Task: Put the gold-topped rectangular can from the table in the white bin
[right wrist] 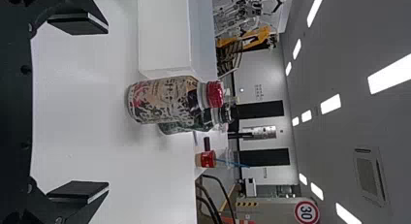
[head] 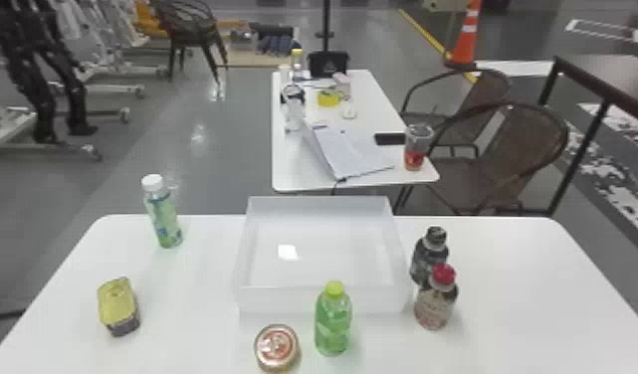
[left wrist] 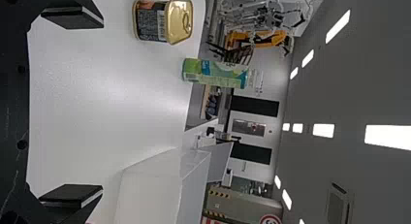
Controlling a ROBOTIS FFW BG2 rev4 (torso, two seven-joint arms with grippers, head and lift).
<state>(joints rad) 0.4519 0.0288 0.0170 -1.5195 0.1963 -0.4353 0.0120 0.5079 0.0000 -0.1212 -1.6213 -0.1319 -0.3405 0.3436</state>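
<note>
A pale room with a polished grey floor and strip lights overhead lies beyond my white surface (head: 521,288). The white bin (head: 277,300) sits at its far side, with nothing inside that I can make out. The gold-topped rectangular can (head: 118,303) stands upright to the left of the bin, well apart from it, and nearer to me than the white-capped bottle (head: 164,219).

I judge this to be the approach step: the can is ungrasped and the task has barely begun. My left claw (left wrist: 102,106) is spread wide with nothing between its fingers, and the can lies beyond the fingertips, off to the left of their gap. The next move, I think, calls for shifting that claw left and forward until the can sits between the fingers, then closing on its sides, lifting clear of the bin wall and carrying it right. My right claw (right wrist: 108,109) waits near the two dark-bodied bottles, its fingers apart too and holding nothing.

The can is squat and boxy with rounded corners. Its lid is shiny gold with a pull ring, a gold rim runs round the base, and a dark label with a barcode panel wraps the sides. Those rounded corners might let it twist if I grip off-centre.
</note>
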